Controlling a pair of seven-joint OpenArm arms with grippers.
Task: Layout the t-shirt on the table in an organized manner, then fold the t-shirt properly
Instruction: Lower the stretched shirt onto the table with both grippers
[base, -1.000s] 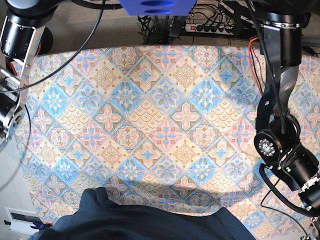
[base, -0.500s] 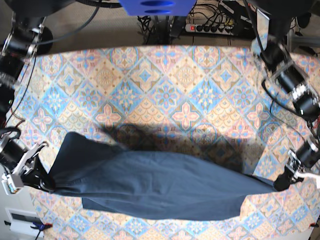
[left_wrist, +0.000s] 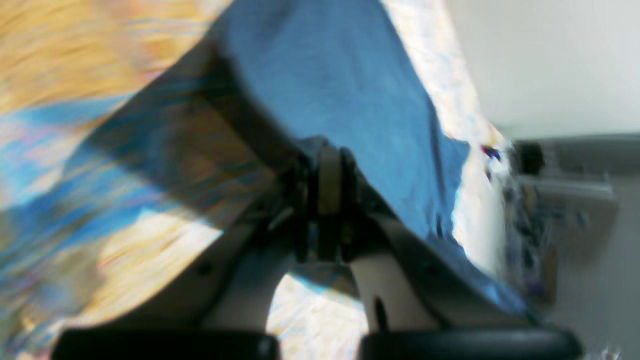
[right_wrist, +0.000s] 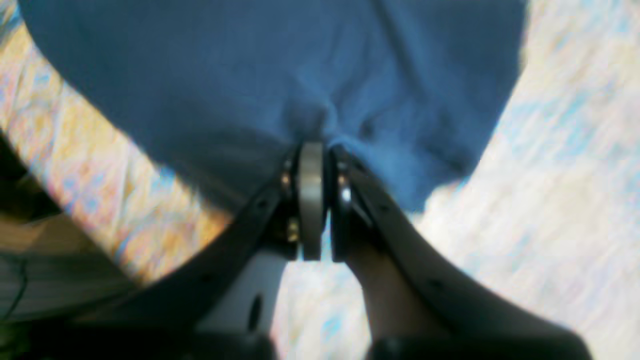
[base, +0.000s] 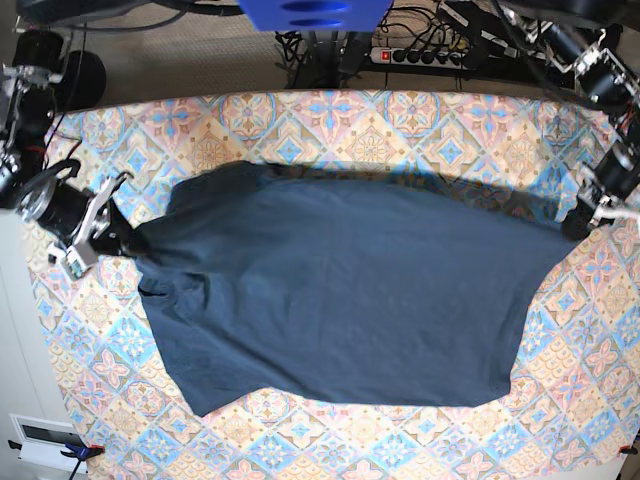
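While half a second ago the plain dark navy-blue cotton t-shirt (base: 340, 300) hung as a narrow band near the front edge, it now spreads wide across the middle of the table covered in ornate diamond-tiled cloth (base: 330, 125), stretched between both arms. The right gripper (base: 125, 240), at the base view's left, is clenched on one edge of the fabric; the left gripper (base: 578, 222), at the view's right, pinches the opposite edge. The wrist views show both pairs of jaws closed on cloth. The laying-out step looks nearly done, though wrinkles and a slanted lower hem remain to smooth.
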